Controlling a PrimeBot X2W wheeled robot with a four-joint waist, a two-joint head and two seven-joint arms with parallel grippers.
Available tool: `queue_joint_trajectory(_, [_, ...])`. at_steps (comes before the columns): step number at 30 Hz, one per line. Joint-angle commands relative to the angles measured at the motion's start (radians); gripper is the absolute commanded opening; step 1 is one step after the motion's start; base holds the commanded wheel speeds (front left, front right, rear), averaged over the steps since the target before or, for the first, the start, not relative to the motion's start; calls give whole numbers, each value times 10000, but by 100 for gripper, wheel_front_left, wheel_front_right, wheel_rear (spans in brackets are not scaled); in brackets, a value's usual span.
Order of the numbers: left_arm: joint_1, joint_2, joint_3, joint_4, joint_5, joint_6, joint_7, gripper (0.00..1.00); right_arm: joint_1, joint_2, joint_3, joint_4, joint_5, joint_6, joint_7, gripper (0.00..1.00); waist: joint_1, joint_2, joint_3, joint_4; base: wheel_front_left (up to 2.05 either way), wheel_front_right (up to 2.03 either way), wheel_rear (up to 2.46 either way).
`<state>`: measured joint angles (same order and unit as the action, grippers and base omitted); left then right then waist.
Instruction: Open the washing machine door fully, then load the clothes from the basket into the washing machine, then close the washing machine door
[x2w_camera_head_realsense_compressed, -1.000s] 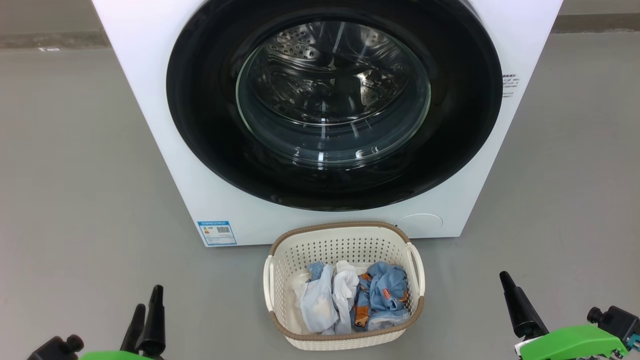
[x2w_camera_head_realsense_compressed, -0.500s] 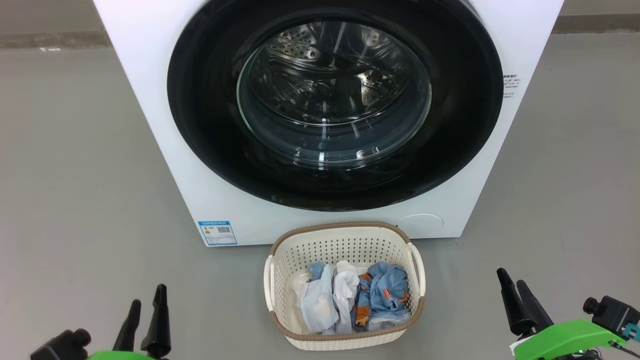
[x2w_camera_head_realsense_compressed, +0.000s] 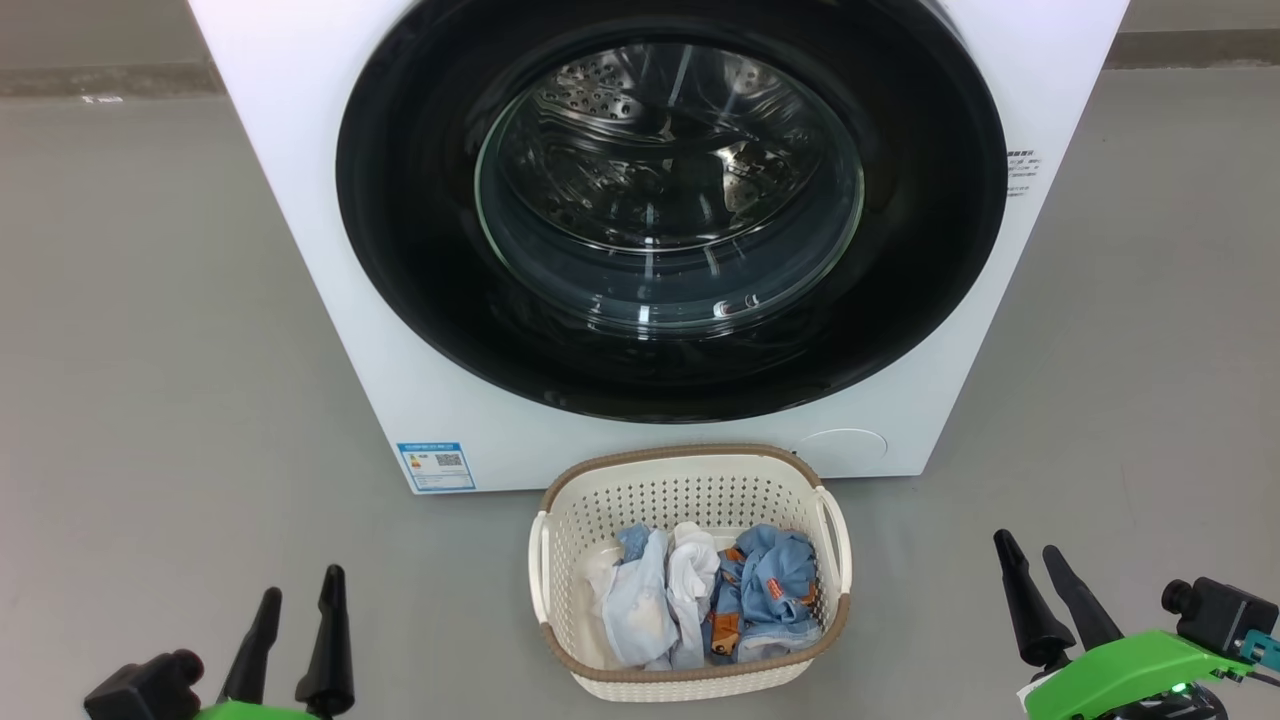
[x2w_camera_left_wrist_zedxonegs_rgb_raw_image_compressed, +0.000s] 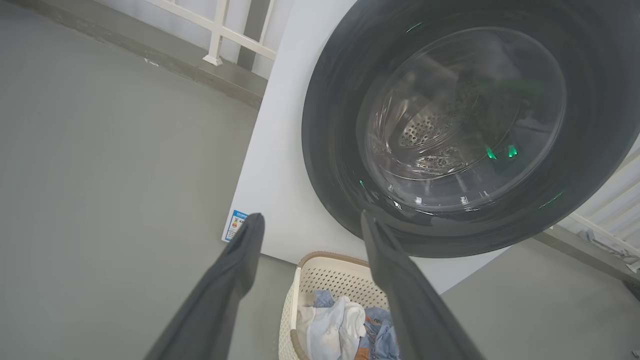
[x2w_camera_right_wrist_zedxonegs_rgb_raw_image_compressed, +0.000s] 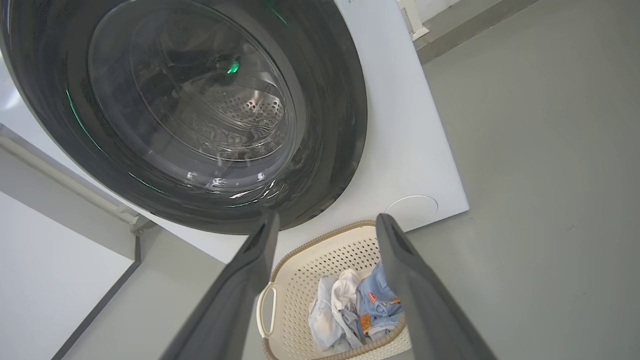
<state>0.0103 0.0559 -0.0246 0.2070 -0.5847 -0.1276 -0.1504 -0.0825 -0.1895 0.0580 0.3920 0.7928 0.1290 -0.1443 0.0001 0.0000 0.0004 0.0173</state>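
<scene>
The washing machine door (x2w_camera_head_realsense_compressed: 670, 200) sits shut, flush against the white front of the washing machine (x2w_camera_head_realsense_compressed: 300, 200), with the steel drum visible through its glass. The basket (x2w_camera_head_realsense_compressed: 690, 452) stands on the floor (x2w_camera_head_realsense_compressed: 150, 350) just in front of the machine, below the door's lower edge. The clothes (x2w_camera_head_realsense_compressed: 700, 600) are all in it: pale blue to the left, white in the middle, denim to the right.

Over the last second only the arms have changed. The left hand (x2w_camera_head_realsense_compressed: 300, 585), at the near left, has turned so that its two fingers, which overlapped before, now show clearly apart. The right hand (x2w_camera_head_realsense_compressed: 1025, 545), at the near right, showed one finger and now shows both. Both hands are spread wide and hold nothing, and both are well clear of the door and the basket. The door, basket and clothes have not moved.

This suggests the task has barely begun and the hands are only being readied. The first step, opening the door, is not yet done. It probably calls for one hand to travel up and forward to the door's edge.
</scene>
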Motion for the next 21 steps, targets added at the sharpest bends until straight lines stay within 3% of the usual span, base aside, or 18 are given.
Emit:
queue_joint_trajectory(1, [-127, 230, 207, -314, 282, -19, -135, 100, -351, -204, 225, -203, -275, 13, -124, 100, -1, 0, -4, 2, 0, 0, 0])
queue_joint_trajectory(21, [-32, 350, 130, -514, 2536, -26, -725, 100, -290, -533, 235, -197, -2283, 16, -645, 100, -1, 0, -18, -41, 0, 0, 0])
